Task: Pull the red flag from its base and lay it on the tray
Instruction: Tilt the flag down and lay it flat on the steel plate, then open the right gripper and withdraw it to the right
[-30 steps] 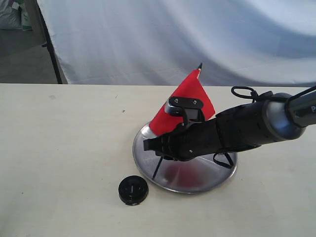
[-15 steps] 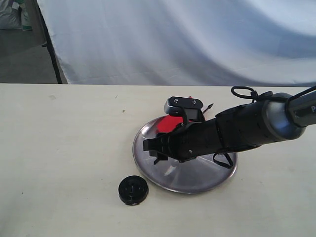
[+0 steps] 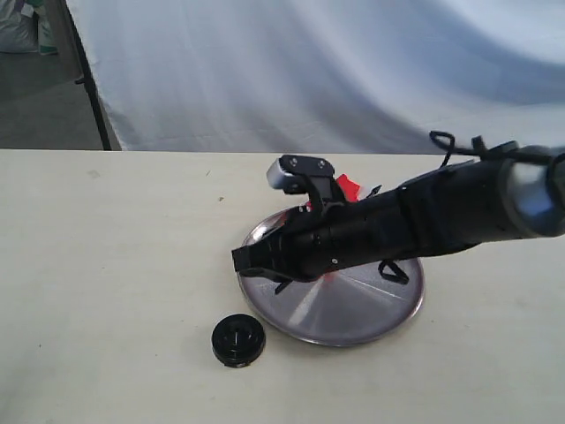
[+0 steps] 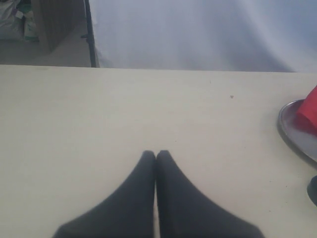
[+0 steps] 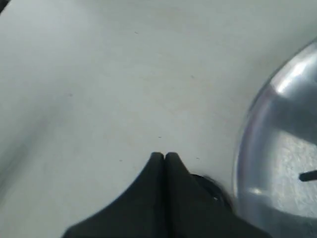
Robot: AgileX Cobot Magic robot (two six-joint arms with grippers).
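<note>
On tray (image 3: 353,322), 12 o'clock side: red flag (image 3: 348,185) lying down, mostly hidden behind right arm; stick axis unclear. At tray's 7 o'clock, base (image 3: 237,340) bare on surface. Nearer: right gripper (image 3: 239,259), fingers pressed together, empty, flag at their 2 o'clock. Far off: left gripper (image 4: 156,154), likewise closed, empty.

Just a plain cream tabletop (image 3: 115,265) with a couple of tiny dark specks (image 3: 221,200) on it. Behind it hangs a wrinkly white sheet (image 3: 309,71), a slanted black stand leg (image 3: 91,88) runs along its left edge, and there's grey floor (image 3: 40,110) past that.
</note>
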